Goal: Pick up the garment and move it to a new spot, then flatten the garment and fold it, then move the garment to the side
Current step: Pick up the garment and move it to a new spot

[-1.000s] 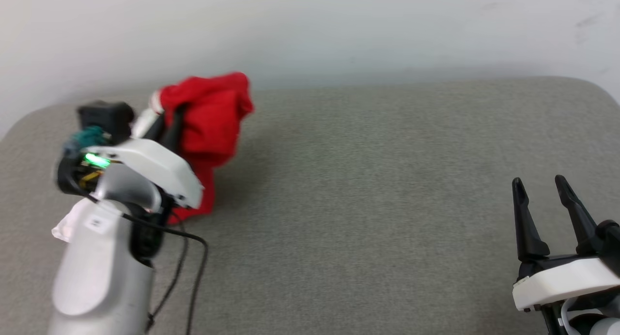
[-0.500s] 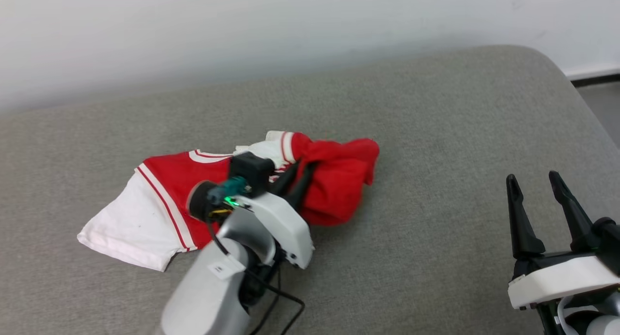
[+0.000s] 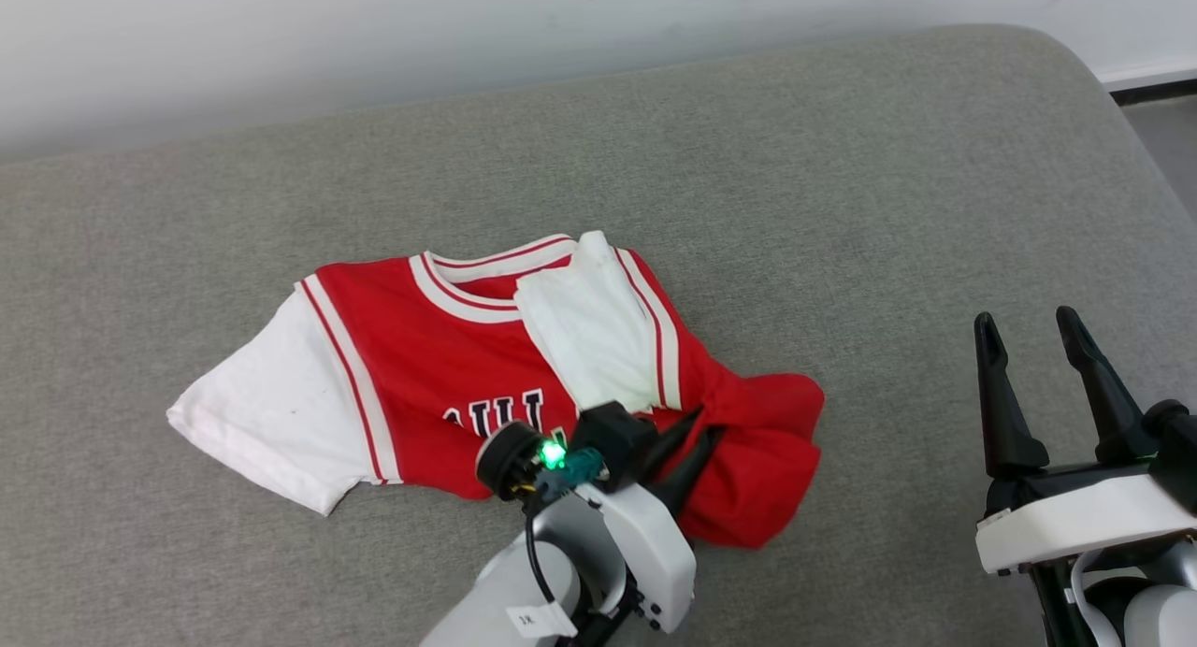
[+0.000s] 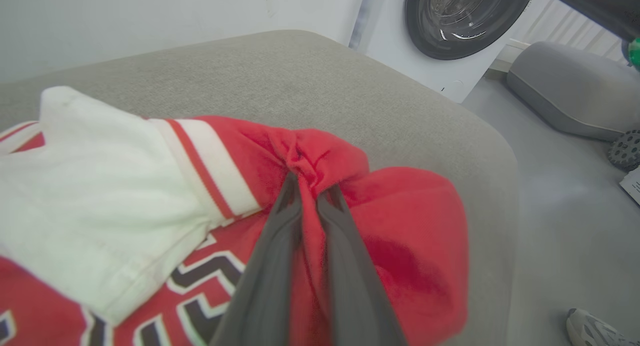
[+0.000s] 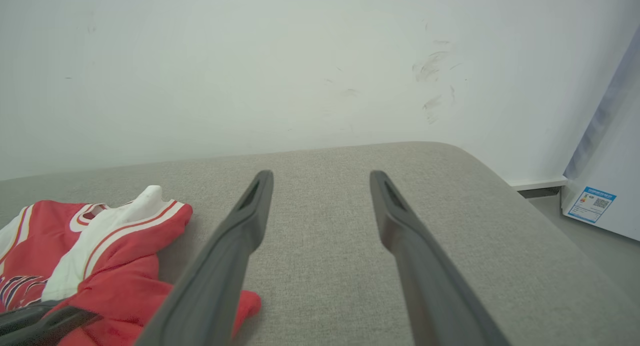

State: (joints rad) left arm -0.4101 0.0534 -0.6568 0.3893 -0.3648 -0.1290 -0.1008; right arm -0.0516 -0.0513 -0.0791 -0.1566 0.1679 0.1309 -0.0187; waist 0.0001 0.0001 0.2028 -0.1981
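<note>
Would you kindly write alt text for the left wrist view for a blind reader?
The left gripper is shut on a bunched fold of the red jersey-style T-shirt with white sleeves, which lies on a grey fabric cushion. A white washing machine stands beyond.

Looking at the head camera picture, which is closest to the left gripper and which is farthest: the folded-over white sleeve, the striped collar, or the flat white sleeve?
1. Folded-over white sleeve, just beyond the left gripper.
2. Striped collar, farther back and left.
3. Flat white sleeve, far left.
</note>
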